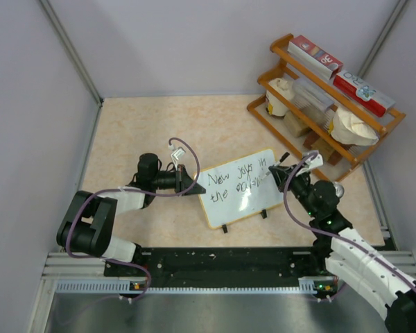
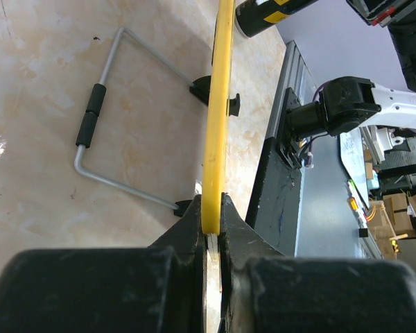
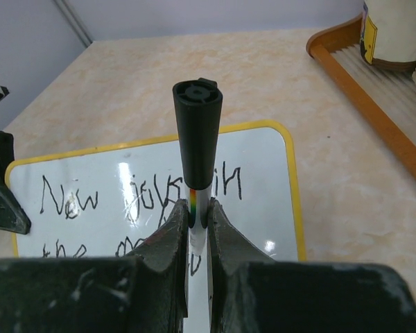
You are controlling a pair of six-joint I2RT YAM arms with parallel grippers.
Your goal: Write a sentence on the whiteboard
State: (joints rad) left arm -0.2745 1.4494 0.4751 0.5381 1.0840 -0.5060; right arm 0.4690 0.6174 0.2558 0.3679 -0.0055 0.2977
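Note:
The whiteboard [image 1: 230, 202] lies tilted on the table, yellow-framed, with black handwriting reading "New joys in the" and more beneath. My left gripper [image 1: 193, 183] is shut on its left edge; in the left wrist view the yellow frame [image 2: 218, 104] runs edge-on out of the closed gripper [image 2: 212, 215], with the board's wire stand [image 2: 97, 118] behind it. My right gripper [image 1: 283, 173] sits at the board's right side, shut on a black-capped marker [image 3: 196, 132]. In the right wrist view the marker stands up between that gripper's [image 3: 197, 215] fingers, above the written whiteboard [image 3: 90, 180]. The marker's tip is hidden.
A wooden rack [image 1: 358, 159] with boxes and pale bags stands at the back right; its lower rail [image 3: 360, 90] shows in the right wrist view. Grey walls close the table on three sides. The arms' mounting rail [image 1: 215, 267] runs along the near edge.

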